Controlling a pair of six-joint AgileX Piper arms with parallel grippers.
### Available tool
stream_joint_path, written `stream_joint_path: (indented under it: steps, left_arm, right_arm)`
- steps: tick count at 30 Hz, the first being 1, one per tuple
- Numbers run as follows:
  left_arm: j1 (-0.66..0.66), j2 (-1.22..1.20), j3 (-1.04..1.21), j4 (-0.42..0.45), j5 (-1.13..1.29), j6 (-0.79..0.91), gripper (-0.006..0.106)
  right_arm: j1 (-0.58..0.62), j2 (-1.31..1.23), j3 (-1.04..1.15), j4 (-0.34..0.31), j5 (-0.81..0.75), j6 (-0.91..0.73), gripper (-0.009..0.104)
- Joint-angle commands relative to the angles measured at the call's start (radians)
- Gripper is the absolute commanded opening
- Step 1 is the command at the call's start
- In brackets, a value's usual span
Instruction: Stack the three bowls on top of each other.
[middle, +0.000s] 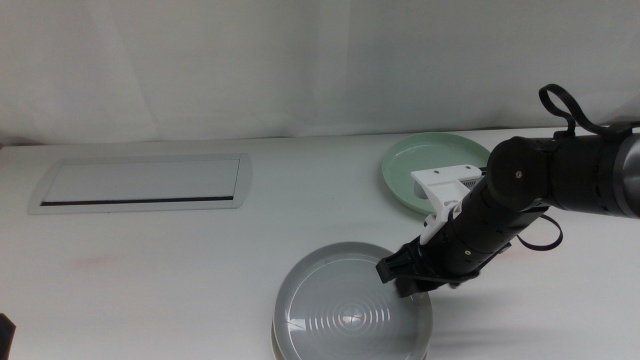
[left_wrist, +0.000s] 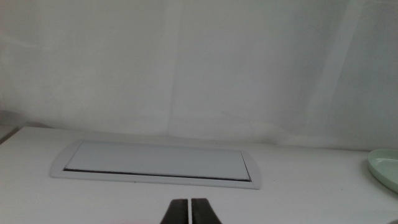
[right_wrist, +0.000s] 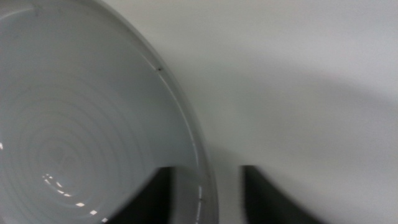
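Nearest the camera in the middle view, the grey bowl (middle: 352, 312) sits at the front of the tabletop (middle: 180, 280), right of centre. A sliver of white shows under its near left edge, which I judge to be the white bowl (middle: 274, 345) already nested below it, though too little shows to be sure.

The right claw (middle: 405, 278) comes in from the right and sits at the grey bowl's far right rim. In the right wrist view its jaws are parted and straddle the rim (right_wrist: 202, 180), one over the inside of the bowl, the other outside over bare tabletop; whether either touches the plastic I cannot tell. So the claw is released, not pinching anything.

The left claw (left_wrist: 191, 211) waits raised above the left side of the tabletop with its jaws pressed together, gripping nothing.

Farther back on the right, the mint green bowl (middle: 432, 172) lies alone, partly hidden by the right arm and well apart from the grey bowl. It looks like the one left to stack.

These bowls look like thin, light, stiff plastic with a smooth glossy surface, so likely slippery. The low rim is the only sensible hold: one jaw inside, one outside, pinched firmly, since a shallow bowl held at one edge may tilt or slide.

Farthest left lies the flat white panel (middle: 140, 183) with its dark slot.
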Motion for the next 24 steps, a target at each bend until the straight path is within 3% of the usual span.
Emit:
stream_joint_path:
  steps: [1,5,9,10,13,16,19,24]
  left_arm:
    - [0.001,-0.005,0.039,0.0,-0.011,-0.002,-0.003]
    - [0.001,-0.005,0.039,0.0,-0.011,0.002,-0.003]
    - [0.001,-0.005,0.039,0.0,-0.011,0.002,-0.003]
    - [0.001,-0.005,0.039,0.0,-0.011,0.002,-0.003]
    - [0.001,-0.005,0.039,0.0,-0.011,0.002,-0.003]
    - [0.001,-0.005,0.039,0.002,-0.011,0.019,-0.003]
    - [0.001,-0.005,0.039,0.002,-0.011,0.021,-0.003]
    - [0.001,-0.005,0.039,0.002,-0.011,0.021,-0.003]
  right_arm:
    - [0.006,-0.003,0.002,0.022,0.003,-0.032,0.058]
    - [0.006,-0.009,0.002,0.048,-0.002,-0.068,0.101]
    - [0.006,-0.045,0.002,0.082,-0.006,-0.148,0.103]
    - [0.006,-0.054,0.002,0.156,0.007,-0.208,0.103]
    - [0.006,-0.065,0.001,0.279,0.039,-0.322,0.103]
    - [0.006,-0.065,-0.02,0.335,0.068,-0.374,0.102]
    - [0.006,-0.081,-0.05,0.307,0.085,-0.369,0.101]
    - [-0.003,-0.17,-0.104,0.159,0.087,-0.298,0.101]
